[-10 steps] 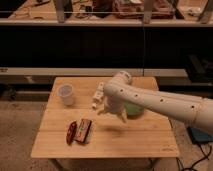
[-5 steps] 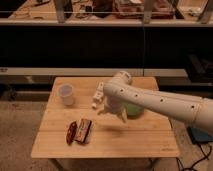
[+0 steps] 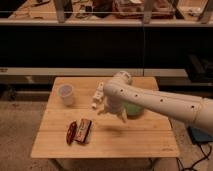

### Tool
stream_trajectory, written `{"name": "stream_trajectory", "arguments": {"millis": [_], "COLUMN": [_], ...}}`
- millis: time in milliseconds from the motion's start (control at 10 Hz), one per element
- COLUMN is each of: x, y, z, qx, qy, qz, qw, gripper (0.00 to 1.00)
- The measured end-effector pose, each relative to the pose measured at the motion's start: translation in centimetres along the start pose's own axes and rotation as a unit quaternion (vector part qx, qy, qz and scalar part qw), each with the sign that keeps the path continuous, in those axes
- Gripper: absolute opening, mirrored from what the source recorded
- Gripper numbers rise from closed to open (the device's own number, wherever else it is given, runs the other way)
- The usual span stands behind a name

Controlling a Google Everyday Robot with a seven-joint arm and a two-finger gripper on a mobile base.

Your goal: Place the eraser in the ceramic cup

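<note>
The eraser [image 3: 84, 130] is a small reddish-brown block lying at the front left of the wooden table [image 3: 140, 142], right beside a dark red oval thing [image 3: 71, 133]. The ceramic cup [image 3: 65, 94] is pale white and stands upright at the table's back left. My gripper [image 3: 111, 114] hangs above the table's middle, to the right of and behind the eraser and well to the right of the cup. Its fingers point down, spread apart and empty.
A white rectangular block [image 3: 97, 96] lies just left of the gripper. A green bowl [image 3: 133, 109] sits right of centre, partly hidden by my arm. Dark shelving with clutter stands behind the table. The floor is speckled.
</note>
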Motion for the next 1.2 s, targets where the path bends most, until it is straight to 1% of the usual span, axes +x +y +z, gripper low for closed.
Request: {"name": "stream_trajectory", "arguments": {"millis": [400, 600, 700, 900, 1100, 1200], "x": [0.0, -0.9, -1.8, -3.2, -4.9, -5.8], "y": [0.0, -2.4, -4.0, -6.4, -8.7, -10.2], "z": [0.0, -0.4, -0.5, -0.1, 1.0, 2.2], "qx": [0.0, 0.008, 0.012, 0.008, 0.006, 0.009], "qy": [0.0, 0.001, 0.001, 0.008, 0.005, 0.001], "qz": [0.0, -0.017, -0.03, -0.057, -0.082, -0.094], "qw": [1.0, 0.9998, 0.9995, 0.9983, 0.9966, 0.9955], "gripper": [0.8, 0.8, 0.8, 0.8, 0.8, 0.8]}}
